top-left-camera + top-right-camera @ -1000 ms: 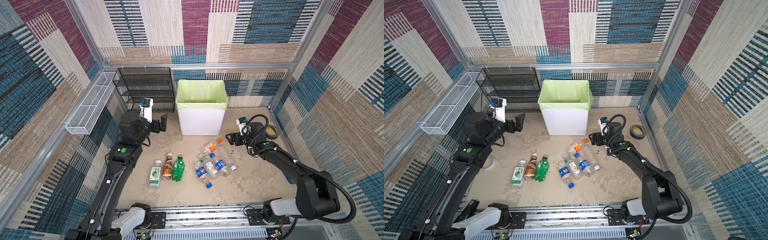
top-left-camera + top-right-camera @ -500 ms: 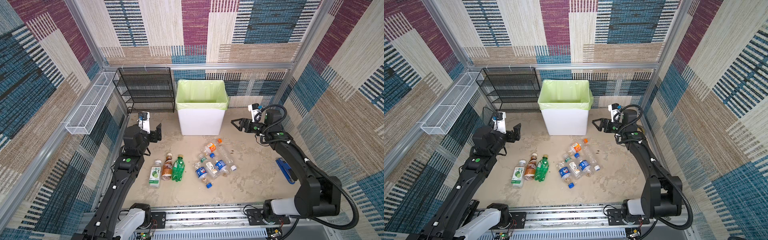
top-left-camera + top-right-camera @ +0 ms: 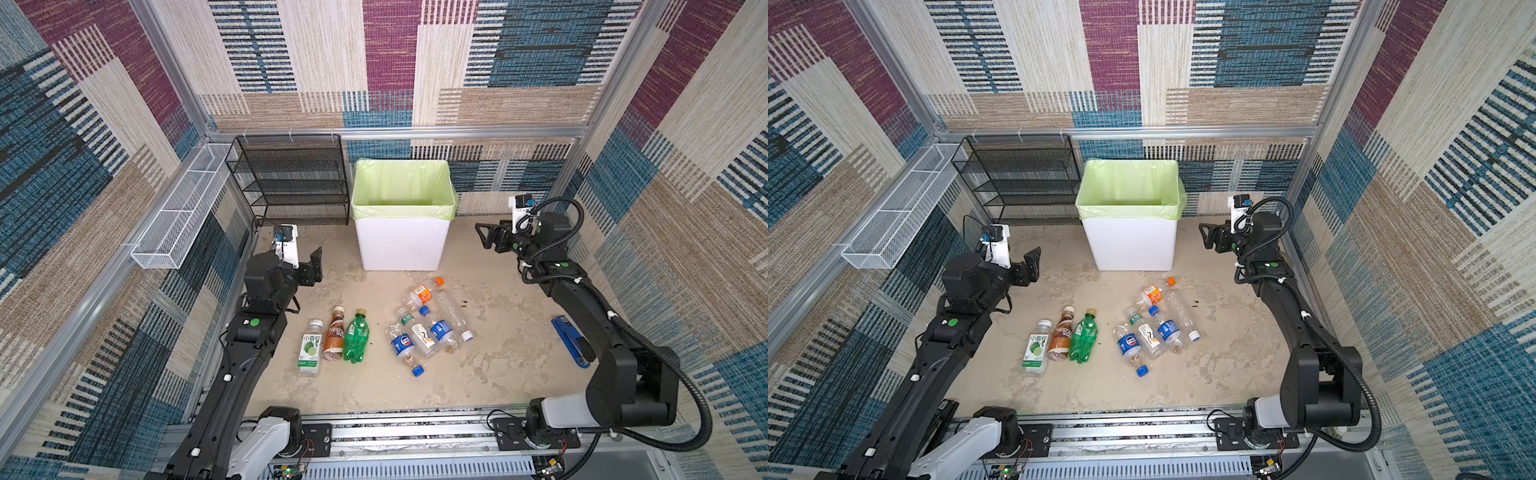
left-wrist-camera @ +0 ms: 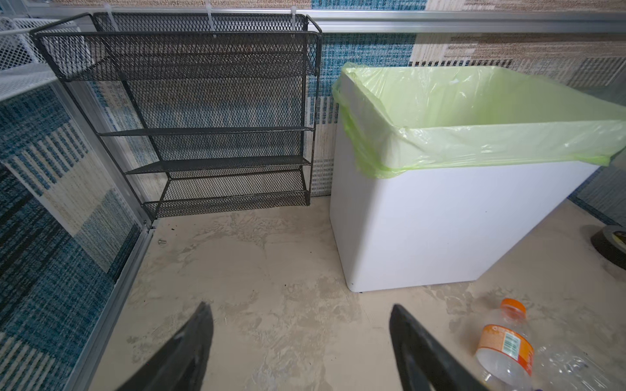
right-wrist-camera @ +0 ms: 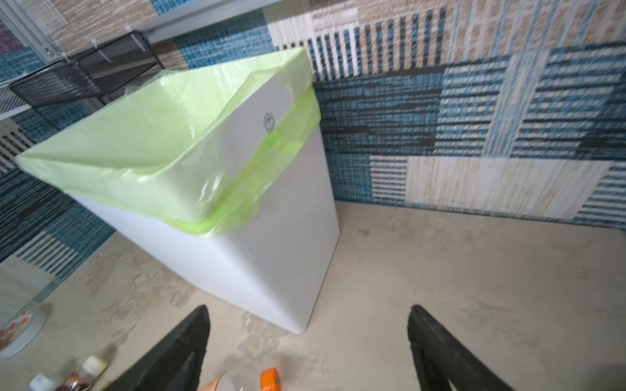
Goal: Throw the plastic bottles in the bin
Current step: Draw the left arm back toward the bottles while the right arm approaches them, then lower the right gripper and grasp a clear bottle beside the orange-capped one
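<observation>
Left hand [image 4: 298,306] and right hand [image 5: 308,306] (matte black wedges) gape empty, flanking the boxy, film-lined bin [image 3: 401,245].

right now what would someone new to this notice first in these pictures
The tall white rectangular plastic bin lined with a pale green bag stands at the back centre. In front of it small plastic drink bottles lie scattered on the beige floor, one green bottle and one brown bottle among them. The left hand and right hand hang open and empty on either side of the bin.
</observation>
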Controlling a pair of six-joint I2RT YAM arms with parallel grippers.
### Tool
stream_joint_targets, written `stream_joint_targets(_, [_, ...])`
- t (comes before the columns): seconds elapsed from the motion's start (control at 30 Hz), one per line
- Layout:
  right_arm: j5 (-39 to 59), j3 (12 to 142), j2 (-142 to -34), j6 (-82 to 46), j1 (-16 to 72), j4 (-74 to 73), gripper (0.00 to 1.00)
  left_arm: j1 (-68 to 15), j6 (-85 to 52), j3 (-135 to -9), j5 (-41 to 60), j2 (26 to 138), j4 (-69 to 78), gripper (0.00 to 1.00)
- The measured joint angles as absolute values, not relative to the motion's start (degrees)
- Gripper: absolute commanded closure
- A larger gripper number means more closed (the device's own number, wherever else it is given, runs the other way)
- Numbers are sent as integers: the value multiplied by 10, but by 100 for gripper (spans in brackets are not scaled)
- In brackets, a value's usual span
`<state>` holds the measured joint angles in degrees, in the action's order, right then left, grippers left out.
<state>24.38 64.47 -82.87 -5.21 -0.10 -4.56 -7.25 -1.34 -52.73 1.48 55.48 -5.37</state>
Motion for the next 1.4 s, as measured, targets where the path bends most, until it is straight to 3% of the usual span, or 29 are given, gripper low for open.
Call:
stream_joint_targets(0.37, [251, 643, -930, -29, -18, -133, 9, -74, -33, -527, 51, 564, -50, 23])
stream_joint_targets(1.1, [277, 427, -766, -90, -16, 6, 15, -75, -30, -527, 82, 602, -37, 25])
stream_joint_targets(1.4, [232, 422, -789, -98, 43, 64, 13, -75, -39, -541, 61, 596, -78, 26])
